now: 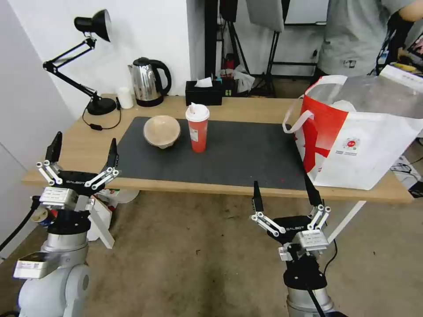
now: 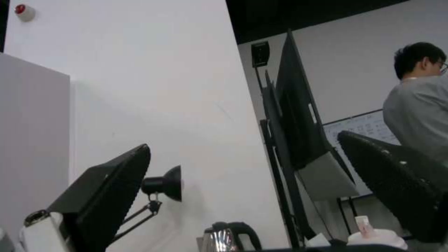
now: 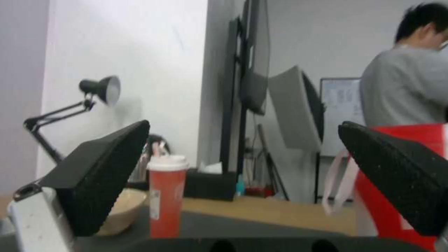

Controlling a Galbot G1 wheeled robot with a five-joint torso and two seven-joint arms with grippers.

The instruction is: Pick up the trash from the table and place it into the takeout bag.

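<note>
A tall red cup [image 1: 198, 127] [image 3: 166, 196] with a white lid stands upright on the dark grey mat [image 1: 229, 154] of the table [image 1: 264, 110]. Just left of it lies a beige paper-pulp bowl [image 1: 161, 130] [image 3: 119, 211]. The takeout bag [image 1: 357, 132] [image 3: 397, 210], white with a red side panel and loop handles, stands open at the table's right end. My left gripper [image 1: 83, 152] hangs open at the table's front left corner. In front of the table's near edge, below the bag, my right gripper [image 1: 284, 193] is open too. Both hold nothing.
At the back of the table are a black desk lamp [image 1: 88, 61], a small white cup [image 1: 125, 97], a steel kettle [image 1: 147, 82] and a black tissue box [image 1: 203, 92]. A person in grey [image 1: 352, 39] stands behind the bag. Bare floor lies before the table.
</note>
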